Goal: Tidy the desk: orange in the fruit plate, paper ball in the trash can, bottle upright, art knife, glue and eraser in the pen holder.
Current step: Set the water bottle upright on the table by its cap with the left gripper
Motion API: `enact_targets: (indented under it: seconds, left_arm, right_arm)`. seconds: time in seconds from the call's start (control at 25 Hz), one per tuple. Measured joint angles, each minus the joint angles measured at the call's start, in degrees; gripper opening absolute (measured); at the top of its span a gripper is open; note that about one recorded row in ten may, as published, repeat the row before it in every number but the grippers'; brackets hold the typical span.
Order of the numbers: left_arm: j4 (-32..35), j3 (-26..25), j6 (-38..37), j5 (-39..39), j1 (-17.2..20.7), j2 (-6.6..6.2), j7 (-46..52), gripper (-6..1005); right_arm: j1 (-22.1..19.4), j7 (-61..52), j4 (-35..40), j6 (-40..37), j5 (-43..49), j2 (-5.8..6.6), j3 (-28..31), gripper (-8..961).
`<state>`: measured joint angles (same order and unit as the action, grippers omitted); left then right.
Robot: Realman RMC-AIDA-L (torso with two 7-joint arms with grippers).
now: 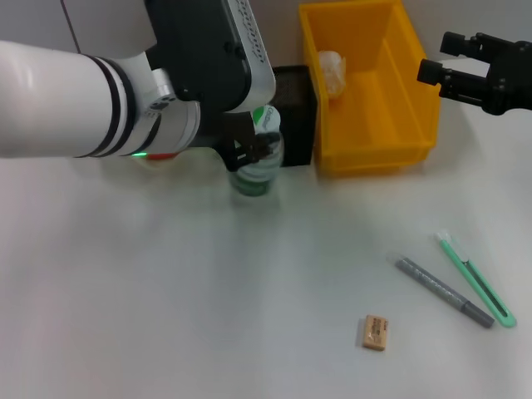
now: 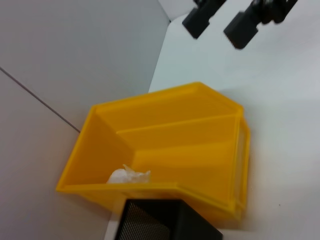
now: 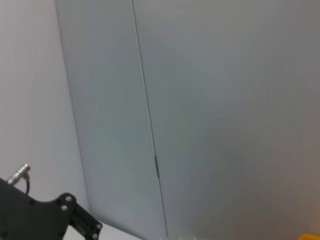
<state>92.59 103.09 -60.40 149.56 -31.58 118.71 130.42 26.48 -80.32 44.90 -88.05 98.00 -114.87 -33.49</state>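
Left arm hides bottle [image 1: 253,170] top

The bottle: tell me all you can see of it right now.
The bottle is small, clear plastic with a green label and a white-and-green cap. It is held above the white table, just in front of the black mesh pen holder and left of the yellow trash can. The left gripper is around its upper part; its base is off the table.
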Motion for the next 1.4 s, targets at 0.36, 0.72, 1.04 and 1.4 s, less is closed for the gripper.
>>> enact_targets:
  seconds: [0.36, 0.72, 1.04, 1.4]
  left_arm:
    - [2.87, 0.00, -1.42, 1.42, 1.30, 0.08, 0.59, 429]
    - [3.61, 0.01, -2.06, 3.95, 0.45, 0.11, 1.84, 427]
    - [5.85, -0.66, -3.46, 4.66, 0.56, 0.04, 2.02, 318]
    - [5.93, -0.70, -3.49, 4.84, 1.43, 0.05, 2.12, 296]
  right_arm:
    - [-0.08, 0.00, 0.19, -0.18, 0.00, 0.00, -0.09, 706]
    - [-0.29, 0.00, 0.19, 0.01, 0.00, -0.01, -0.09, 706]
    - [-0.30, 0.01, 0.19, -0.05, 0.00, -0.18, -0.09, 706]
    - [-0.29, 0.03, 0.19, -0.26, -0.01, -0.43, -0.08, 706]
